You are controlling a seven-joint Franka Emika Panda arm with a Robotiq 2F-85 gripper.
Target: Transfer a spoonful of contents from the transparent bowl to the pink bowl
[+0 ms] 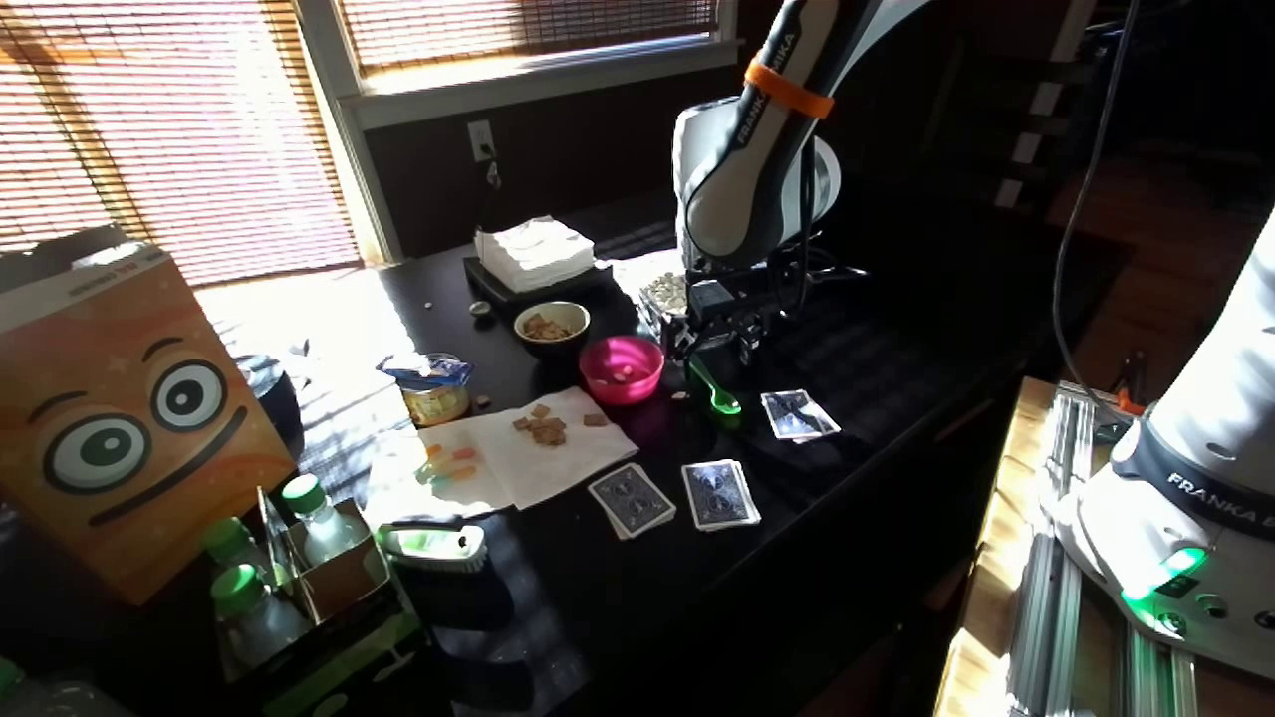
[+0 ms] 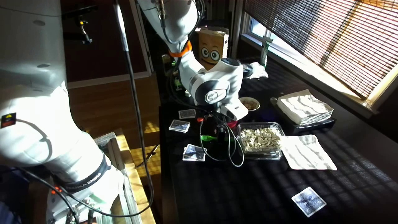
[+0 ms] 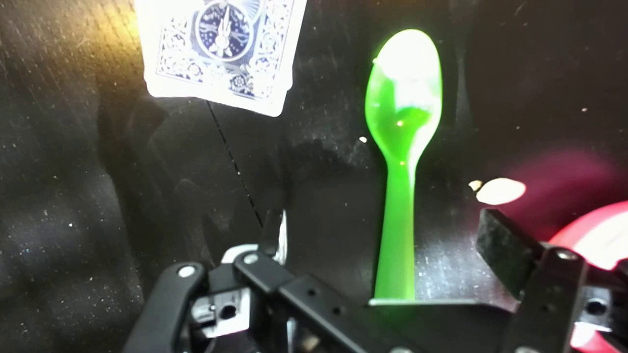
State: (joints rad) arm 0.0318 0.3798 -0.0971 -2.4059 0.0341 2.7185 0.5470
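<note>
Harsh sunlight through slatted blinds (image 1: 234,124) beyond the claw (image 3: 386,240), striped shadows on the dark worktop (image 2: 360,175) near it, white glare ahead of it on the green spoon (image 3: 402,166), overexposed cards (image 3: 221,51) nearby

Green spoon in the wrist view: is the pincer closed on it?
No, the pincer stands open, with a gap on each side of the green spoon.

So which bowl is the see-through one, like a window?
The transparent bowl, the squarish one holding pale pieces. Its walls are clear; the pink bowl is bright pink inside and out, and the dark-sided bowl holds brownish pieces.
</note>
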